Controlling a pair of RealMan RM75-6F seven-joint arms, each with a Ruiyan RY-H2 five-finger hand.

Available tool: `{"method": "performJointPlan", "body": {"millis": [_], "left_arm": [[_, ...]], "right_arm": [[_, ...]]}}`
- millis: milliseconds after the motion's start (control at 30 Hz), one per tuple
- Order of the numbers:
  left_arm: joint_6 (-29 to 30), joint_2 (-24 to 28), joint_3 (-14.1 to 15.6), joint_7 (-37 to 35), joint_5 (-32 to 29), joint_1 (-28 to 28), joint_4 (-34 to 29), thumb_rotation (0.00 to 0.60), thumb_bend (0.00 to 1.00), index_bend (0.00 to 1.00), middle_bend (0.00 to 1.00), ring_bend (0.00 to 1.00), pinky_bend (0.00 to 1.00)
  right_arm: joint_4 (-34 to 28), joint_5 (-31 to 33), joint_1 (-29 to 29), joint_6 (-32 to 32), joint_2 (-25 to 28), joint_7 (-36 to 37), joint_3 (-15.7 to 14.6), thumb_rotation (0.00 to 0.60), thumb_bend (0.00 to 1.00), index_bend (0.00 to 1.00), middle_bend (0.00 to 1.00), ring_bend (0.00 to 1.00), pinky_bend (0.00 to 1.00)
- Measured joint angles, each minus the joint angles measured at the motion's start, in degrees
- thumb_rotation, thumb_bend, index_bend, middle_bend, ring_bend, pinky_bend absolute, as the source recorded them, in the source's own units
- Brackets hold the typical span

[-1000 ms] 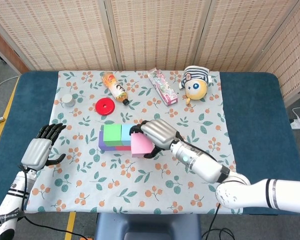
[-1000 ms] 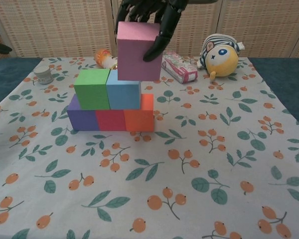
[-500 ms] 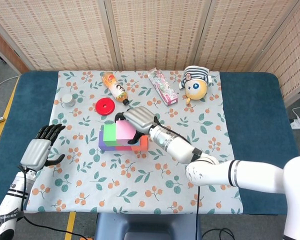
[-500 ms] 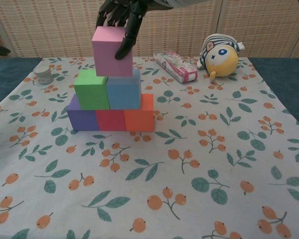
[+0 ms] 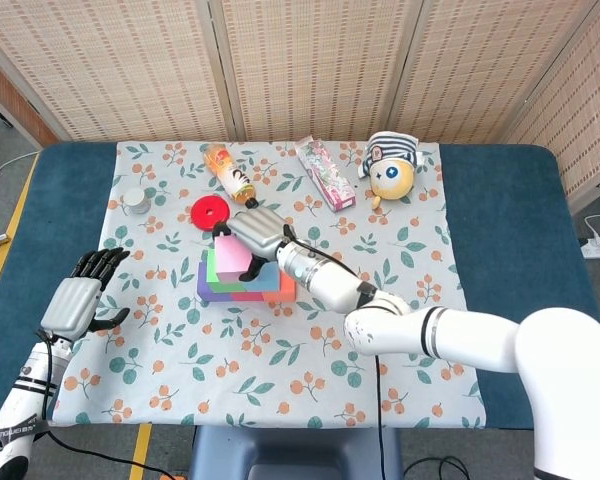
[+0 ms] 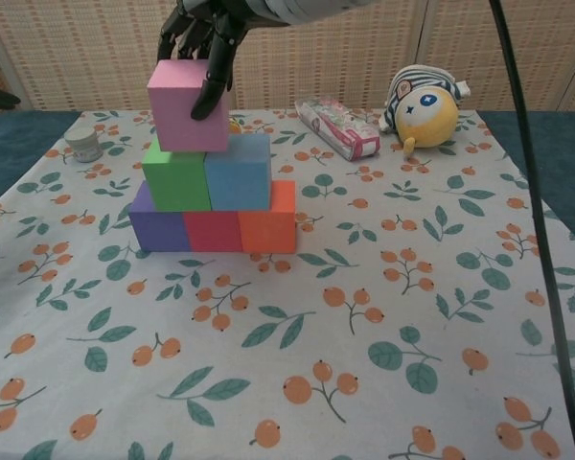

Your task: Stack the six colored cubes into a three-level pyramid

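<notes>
Dark fingers (image 6: 211, 81) of right hand (image 6: 203, 34) clamped down over far and near faces of matte pink foam cube (image 6: 186, 105); cube gripped, held just above the stack, over green foam cube (image 6: 175, 172) and left part of light-blue foam cube (image 6: 238, 171). Contact between pink and green: cannot tell from chest view (gap, if any, very thin). Pink cube roughly level, set left of pyramid centre.

Middle row: green left, light-blue right, touching side by side. Bottom row, left to right: purple foam cube (image 6: 157, 229), red foam cube (image 6: 212, 231), orange foam cube (image 6: 266, 227), all touching, on white floral tablecloth with orange berry print (image 6: 383, 316).

Right arm reaching in from near right across cloth in head view, silver back of hand (image 5: 254, 232) over stack.

Left hand (image 5: 80, 297) at near-left edge of cloth, fingers spread, nothing in it, well apart from cubes.

Far side of cloth: orange drink bottle lying flat (image 5: 232, 175), red disc (image 5: 210, 212), pink snack packet (image 5: 323, 172), yellow round plush toy with striped cap (image 5: 391, 170), small grey-lidded jar (image 5: 136, 202) at far left.
</notes>
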Motion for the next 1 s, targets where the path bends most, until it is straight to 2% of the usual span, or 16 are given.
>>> {"method": "performJointPlan", "body": {"millis": [467,1000], "left_arm": [[-0.18,-0.39,0.09,-1.09,0.2,0.03,0.82,0.6,0.29,0.08,0.05,0.0,0.03],[-0.99,-0.67,0.22,-2.27,0.25,-0.19,1.81,0.6,0.29,0.08,0.04,0.0,0.03]], "right_arm": [[3.93,2.48,2.41,-0.09,-1.96,1.0,-2.82,0.6,0.12,0.32,0.34,0.25,0.37],[4.96,3.34,3.73,-0.16,-2.78,1.65,-4.52,0.6,0.12,0.31,0.34,0.25,0.37]]}}
